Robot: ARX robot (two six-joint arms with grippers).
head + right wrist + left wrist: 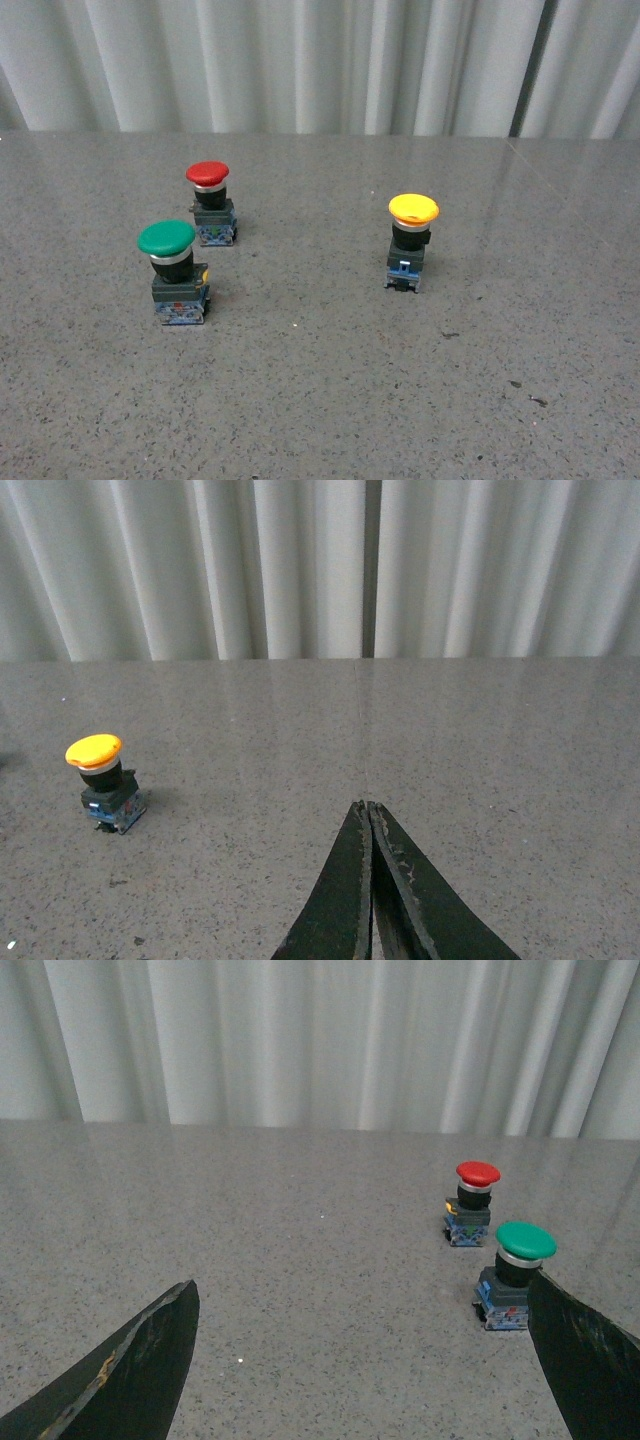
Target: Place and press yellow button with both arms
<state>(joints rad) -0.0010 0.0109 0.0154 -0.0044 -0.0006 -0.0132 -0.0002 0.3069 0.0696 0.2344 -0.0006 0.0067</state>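
Right gripper (371, 880), fingers pressed together and empty, should spread before straddling the upright yellow mushroom-capped push button (411, 243) standing alone on the grey speckled surface (320, 400), while the left gripper (360, 1360) hangs wide apart, holding nothing, near the green-capped button (515, 1275).

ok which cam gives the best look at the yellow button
The front view: the yellow button stands upright, unobstructed near the middle, with cap, collar and contact block clear. The right wrist view shows it smaller, off to one side. The left wrist view doesn't show it.
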